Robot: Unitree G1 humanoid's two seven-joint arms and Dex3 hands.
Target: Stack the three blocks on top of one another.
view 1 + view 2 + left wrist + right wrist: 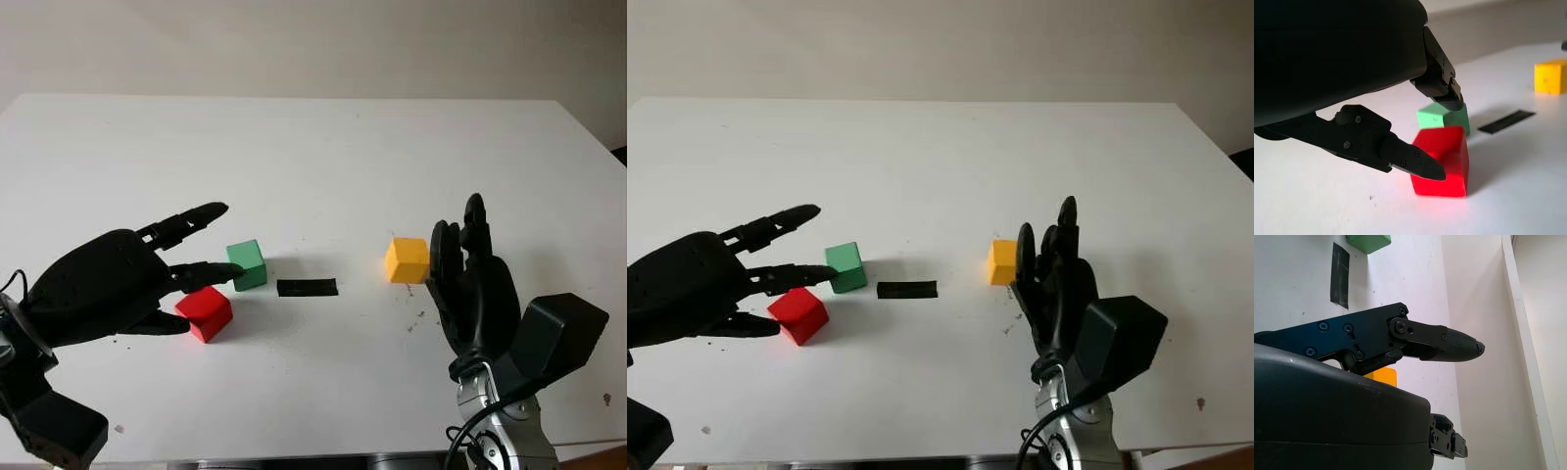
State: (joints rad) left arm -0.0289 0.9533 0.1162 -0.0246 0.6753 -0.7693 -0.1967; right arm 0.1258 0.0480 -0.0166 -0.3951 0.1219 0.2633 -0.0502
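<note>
Three blocks lie apart on the white table [313, 157]. The red block [205, 312] is at the front left, and the green block [247, 264] sits just behind it to the right. The yellow block [407, 259] stands further right. My left hand [201, 279] is open and reaches over the red block from the left, with one fingertip close to the green block and the thumb low beside the red one [1442, 161]. My right hand [458, 235] is open and upright, just right of the yellow block.
A black tape strip [307, 287] lies flat between the green and yellow blocks. The table's front edge runs just below both wrists. The far half of the table is bare white surface.
</note>
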